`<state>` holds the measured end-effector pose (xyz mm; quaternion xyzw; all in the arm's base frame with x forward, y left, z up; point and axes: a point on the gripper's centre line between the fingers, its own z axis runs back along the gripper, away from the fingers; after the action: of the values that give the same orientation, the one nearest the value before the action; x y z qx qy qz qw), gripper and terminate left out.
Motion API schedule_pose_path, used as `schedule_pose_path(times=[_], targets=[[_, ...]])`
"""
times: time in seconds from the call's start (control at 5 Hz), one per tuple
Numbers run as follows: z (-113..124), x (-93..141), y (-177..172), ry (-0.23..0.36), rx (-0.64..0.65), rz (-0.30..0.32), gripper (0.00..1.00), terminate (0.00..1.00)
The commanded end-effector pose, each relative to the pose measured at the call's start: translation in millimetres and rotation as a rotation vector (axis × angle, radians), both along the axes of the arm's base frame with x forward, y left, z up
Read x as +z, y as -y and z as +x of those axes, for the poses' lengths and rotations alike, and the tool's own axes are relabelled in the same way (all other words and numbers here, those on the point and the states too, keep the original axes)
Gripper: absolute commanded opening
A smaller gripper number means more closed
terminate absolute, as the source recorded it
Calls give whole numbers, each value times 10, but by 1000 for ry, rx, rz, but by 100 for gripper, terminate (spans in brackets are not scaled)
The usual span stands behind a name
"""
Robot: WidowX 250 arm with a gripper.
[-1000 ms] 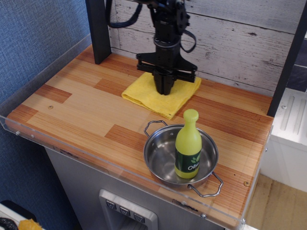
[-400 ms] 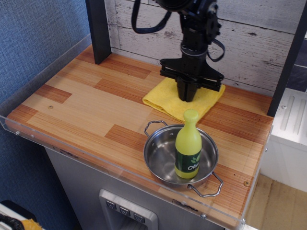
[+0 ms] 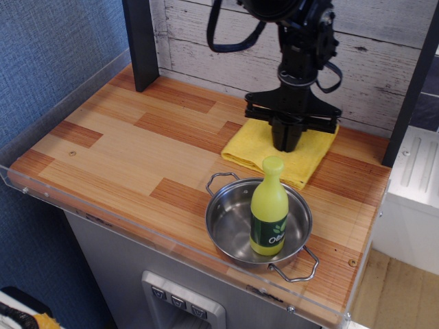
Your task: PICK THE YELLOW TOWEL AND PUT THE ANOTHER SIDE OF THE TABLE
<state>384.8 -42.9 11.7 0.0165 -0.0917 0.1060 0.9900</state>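
Note:
The yellow towel (image 3: 260,152) lies folded flat on the wooden table (image 3: 123,147), at the back right near the plank wall. My black gripper (image 3: 288,144) points straight down with its fingers together, pressed into the towel's middle. The towel's far right corner sits behind the gripper body. The towel's front edge lies just behind the bottle's cap.
A steel pan (image 3: 230,223) with two wire handles stands at the front right with a yellow-green bottle (image 3: 269,209) upright in it. A black post (image 3: 140,41) stands at the back left. A clear acrylic rim (image 3: 41,123) runs along the table's left and front edges.
My gripper has slid to the right along the back of the table, dragging the yellow towel with it from the middle toward the right side. Pan and bottle have not moved.

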Motion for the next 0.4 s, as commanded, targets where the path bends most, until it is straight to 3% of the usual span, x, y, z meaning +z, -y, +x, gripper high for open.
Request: schedule_pose_path(times=[0.0, 0.2], targets=[[-65, 90, 352, 29, -8, -25, 0, 0], [-83, 77, 474, 10, -18, -37, 0, 0]])
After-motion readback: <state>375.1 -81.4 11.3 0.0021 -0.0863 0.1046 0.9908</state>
